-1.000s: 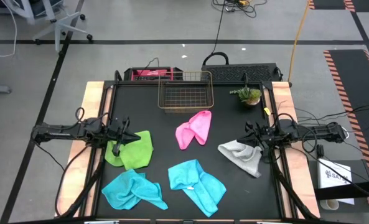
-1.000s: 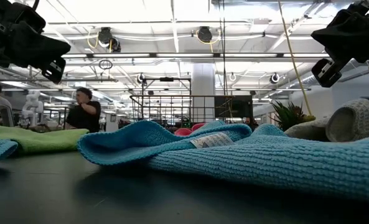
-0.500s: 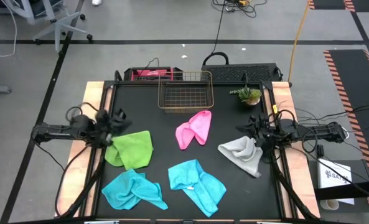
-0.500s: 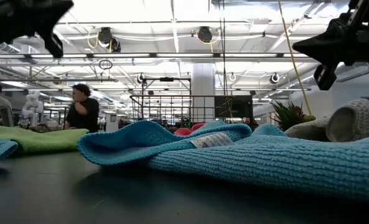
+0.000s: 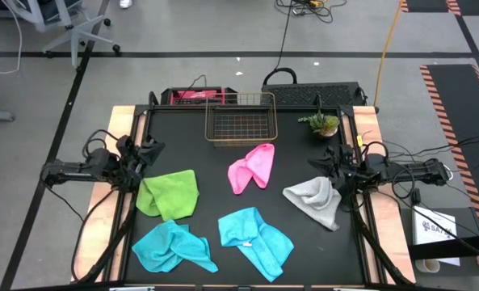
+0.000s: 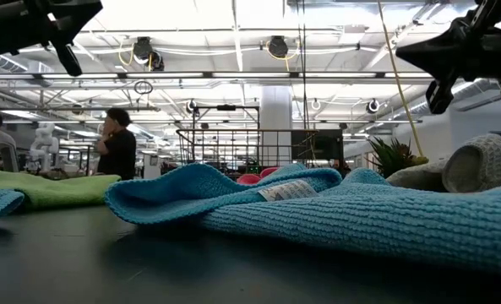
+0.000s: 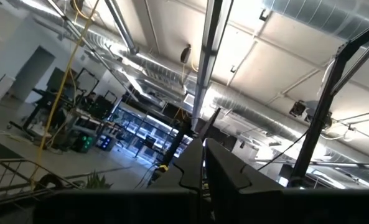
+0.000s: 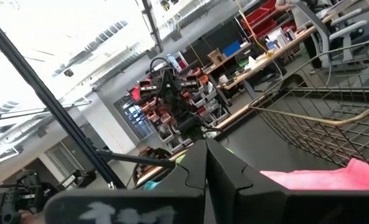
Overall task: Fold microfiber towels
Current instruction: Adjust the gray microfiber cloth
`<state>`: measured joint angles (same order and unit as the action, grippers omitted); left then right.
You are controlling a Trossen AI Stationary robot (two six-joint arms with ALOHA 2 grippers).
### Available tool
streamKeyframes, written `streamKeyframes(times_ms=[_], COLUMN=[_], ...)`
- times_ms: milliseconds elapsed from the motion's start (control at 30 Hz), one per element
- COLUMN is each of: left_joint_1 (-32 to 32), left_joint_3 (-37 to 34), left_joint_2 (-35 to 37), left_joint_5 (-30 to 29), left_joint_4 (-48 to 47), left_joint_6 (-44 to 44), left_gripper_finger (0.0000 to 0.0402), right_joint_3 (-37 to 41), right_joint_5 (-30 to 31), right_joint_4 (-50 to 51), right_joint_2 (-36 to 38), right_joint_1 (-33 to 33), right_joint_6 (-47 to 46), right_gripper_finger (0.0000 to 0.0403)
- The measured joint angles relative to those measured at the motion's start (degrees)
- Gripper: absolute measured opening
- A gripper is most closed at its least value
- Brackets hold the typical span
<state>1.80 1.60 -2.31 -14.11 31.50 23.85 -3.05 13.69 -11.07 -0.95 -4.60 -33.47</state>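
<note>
Towels lie crumpled on the black table (image 5: pixel 215 202): two turquoise towels (image 5: pixel 255 236) nearest the front, a lime green towel (image 5: pixel 171 194) just beside the left gripper (image 5: pixel 148 151), a grey towel (image 5: pixel 315 200) under the right gripper (image 5: pixel 329 166), and a pink towel (image 5: pixel 252 167) mid-table. Both grippers are closed, empty, raised. A copper wire basket (image 5: pixel 241 120) and a small plant (image 5: pixel 323 124) stand behind.

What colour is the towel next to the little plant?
Light grey. The towel lies just in front of the plant; the high view shows it best.
</note>
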Motion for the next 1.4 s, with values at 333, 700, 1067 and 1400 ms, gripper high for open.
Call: streamKeyframes(times_ms=[333, 700, 1067, 1400], left_joint_1=[0.0, 0.0, 0.0, 0.9], left_joint_3=[0.0, 0.0, 0.0, 11.8], left_joint_2=[0.0, 0.0, -0.4, -17.0], left_joint_5=[-0.3, 2.0, 4.0, 10.8], left_joint_4=[-0.1, -0.3, -0.3, 7.7], left_joint_6=[0.0, -7.1, 2.9, -6.1], left_gripper_finger=[0.0019, 0.0019, 0.0019, 0.0055], right_joint_3=[0.0, 0.0, 0.0, 0.0], right_joint_5=[0.0, 0.0, 2.4, 4.6], right_joint_4=[0.2, 0.2, -1.5, -17.2], right_joint_2=[0.0, 0.0, 0.0, -4.6], right_joint_1=[0.0, 0.0, 0.0, 0.0], right_joint_6=[0.1, 0.1, -2.7, 1.4], right_gripper_finger=[0.0, 0.0, 0.0, 0.0042])
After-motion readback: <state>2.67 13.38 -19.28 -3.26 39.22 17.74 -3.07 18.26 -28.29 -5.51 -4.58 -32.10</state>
